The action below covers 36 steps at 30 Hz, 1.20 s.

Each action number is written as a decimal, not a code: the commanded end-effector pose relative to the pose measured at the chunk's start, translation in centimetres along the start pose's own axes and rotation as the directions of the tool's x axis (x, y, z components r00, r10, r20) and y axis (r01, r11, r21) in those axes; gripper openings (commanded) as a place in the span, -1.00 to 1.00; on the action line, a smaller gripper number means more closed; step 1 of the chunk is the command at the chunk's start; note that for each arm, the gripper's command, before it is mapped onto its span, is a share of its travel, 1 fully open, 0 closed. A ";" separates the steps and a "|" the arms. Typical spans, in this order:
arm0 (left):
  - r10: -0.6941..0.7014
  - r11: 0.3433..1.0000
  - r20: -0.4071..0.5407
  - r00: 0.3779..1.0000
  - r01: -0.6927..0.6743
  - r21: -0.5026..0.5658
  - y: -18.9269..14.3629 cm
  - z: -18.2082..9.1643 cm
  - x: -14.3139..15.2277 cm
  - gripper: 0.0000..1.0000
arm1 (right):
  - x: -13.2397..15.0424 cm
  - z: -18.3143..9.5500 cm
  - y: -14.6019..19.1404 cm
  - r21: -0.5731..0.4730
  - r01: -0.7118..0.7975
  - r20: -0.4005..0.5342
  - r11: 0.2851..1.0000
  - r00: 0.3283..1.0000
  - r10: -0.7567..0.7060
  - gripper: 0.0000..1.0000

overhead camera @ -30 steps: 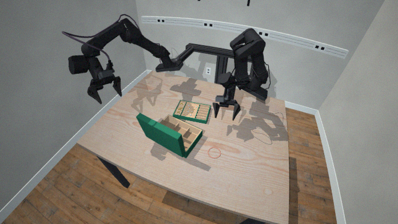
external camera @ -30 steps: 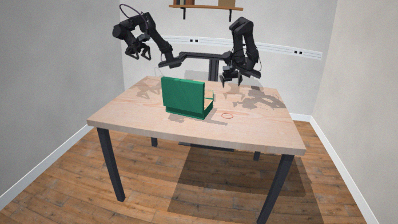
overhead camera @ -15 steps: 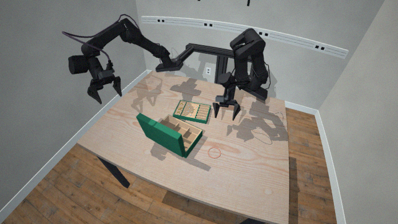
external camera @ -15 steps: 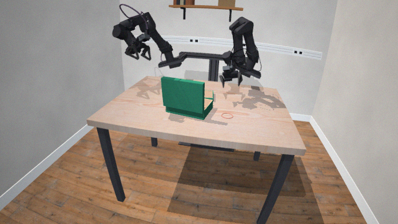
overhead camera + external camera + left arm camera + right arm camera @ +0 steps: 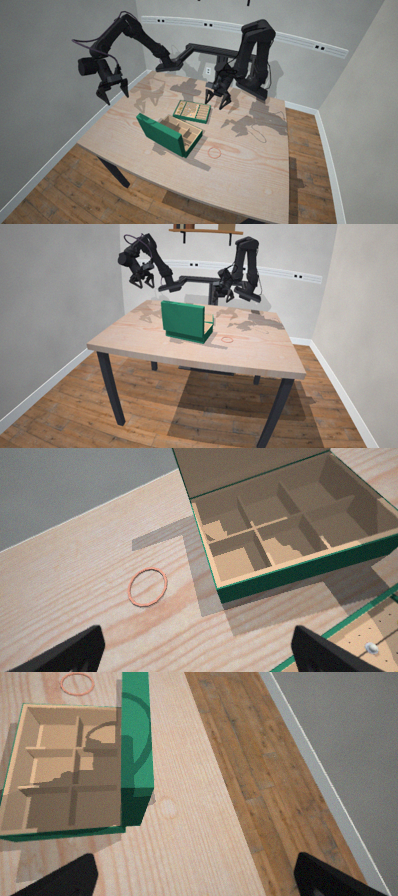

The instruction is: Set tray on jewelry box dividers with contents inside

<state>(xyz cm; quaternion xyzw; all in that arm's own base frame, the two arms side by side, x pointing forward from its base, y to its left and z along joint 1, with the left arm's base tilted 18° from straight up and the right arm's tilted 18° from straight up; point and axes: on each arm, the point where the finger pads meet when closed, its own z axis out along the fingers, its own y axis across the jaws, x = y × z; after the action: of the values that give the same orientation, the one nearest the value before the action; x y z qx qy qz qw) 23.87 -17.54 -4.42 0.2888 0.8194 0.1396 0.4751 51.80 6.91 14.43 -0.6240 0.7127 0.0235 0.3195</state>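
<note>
The green jewelry box (image 5: 195,143) (image 5: 310,570) (image 5: 60,836) (image 5: 183,319) stands with its lid (image 5: 163,137) (image 5: 136,737) raised. Its divided compartments show no contents. The green-edged tray (image 5: 190,119) (image 5: 357,614) lies on the table beside the box's open side, apart from it, with small pieces in it. My left gripper (image 5: 213,106) (image 5: 221,302) (image 5: 197,634) is open and empty, above the table near the tray's end. My right gripper (image 5: 118,100) (image 5: 147,287) (image 5: 196,863) is open and empty, high at the other end of the table, away from box and tray.
A thin orange-red ring (image 5: 221,153) (image 5: 148,604) lies or is marked on the wooden table (image 5: 251,177) (image 5: 257,350), beside the box. The upright lid rises on the box's side away from the tray. Arm shadows fall across the table.
</note>
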 end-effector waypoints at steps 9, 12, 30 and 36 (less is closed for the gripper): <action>0.156 0.938 0.015 0.988 -0.153 0.310 -6.8 -8.6 -5.9 1.00 | -1.9 0.5 6.6 0.089 -0.035 -0.048 0.995 0.998 0.039 1.00; 0.168 0.902 0.066 0.984 -0.180 0.392 -7.6 -12.2 -7.6 1.00 | -1.6 1.2 9.8 0.079 -0.059 -0.074 0.995 0.995 0.064 1.00; 0.298 0.611 0.215 0.930 -0.359 0.705 -1.6 -28.8 -7.5 1.00 | -0.2 5.4 29.9 0.077 -0.247 -0.226 0.966 0.939 0.258 1.00; 0.333 0.536 0.234 0.914 -0.387 0.750 1.6 -30.9 -6.3 1.00 | 0.7 6.6 36.2 0.039 -0.273 -0.287 0.961 0.918 0.272 1.00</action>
<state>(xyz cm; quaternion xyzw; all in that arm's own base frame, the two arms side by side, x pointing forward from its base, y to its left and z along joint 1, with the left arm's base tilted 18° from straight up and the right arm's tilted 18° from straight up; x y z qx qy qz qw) 1.58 -23.60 16.95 0.5929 0.6933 -0.1974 0.3590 21.23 15.61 -4.34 -0.5707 0.8056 0.0005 0.1590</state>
